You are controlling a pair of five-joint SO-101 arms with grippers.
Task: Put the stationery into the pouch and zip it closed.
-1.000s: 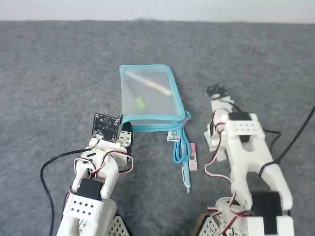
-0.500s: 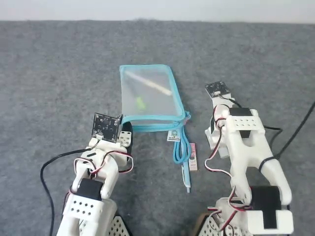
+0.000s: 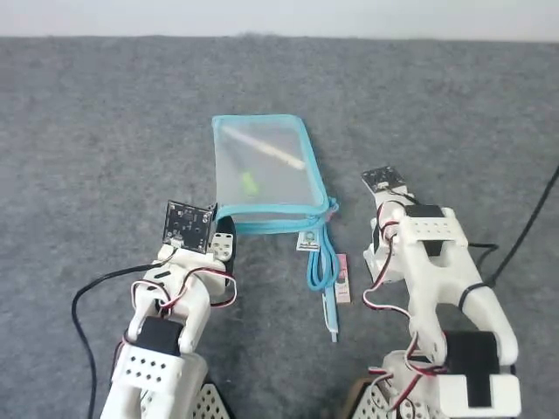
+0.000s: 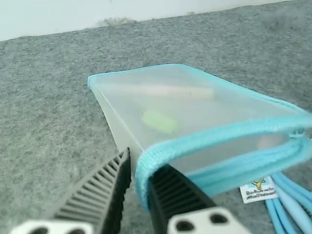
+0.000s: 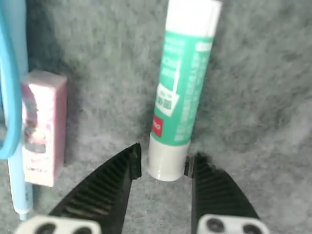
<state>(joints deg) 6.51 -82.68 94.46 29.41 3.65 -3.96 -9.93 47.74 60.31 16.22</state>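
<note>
The right arm [image 3: 428, 231] has drawn back a little toward its base since half a second ago, and its wrist camera sits lower over the grey table [image 3: 105, 131]. The left arm and the pouch [image 3: 262, 170] lie as they did.

The left gripper [image 4: 139, 170] is clenched on the pouch's blue trimmed edge at the corner of its open mouth (the trim runs up between the two ribbed fingers [image 4: 109, 187]). The pouch lies flat on the table beyond that arm. A pale long stick [image 3: 271, 150] and a small green thing [image 3: 250, 183] show through its clear wall.

The right gripper [image 5: 163, 170] is spread, grasping nothing. Its fingers stand on either side of the white end of the green and white glue stick [image 5: 183, 87], which lies on the table. Just beside it lies the pink eraser [image 5: 41, 126], with a blue pen [image 3: 330, 314] next to it. A blue cord [image 3: 321, 257] and a white tag [image 3: 307, 242] trail from the pouch's corner.
</note>
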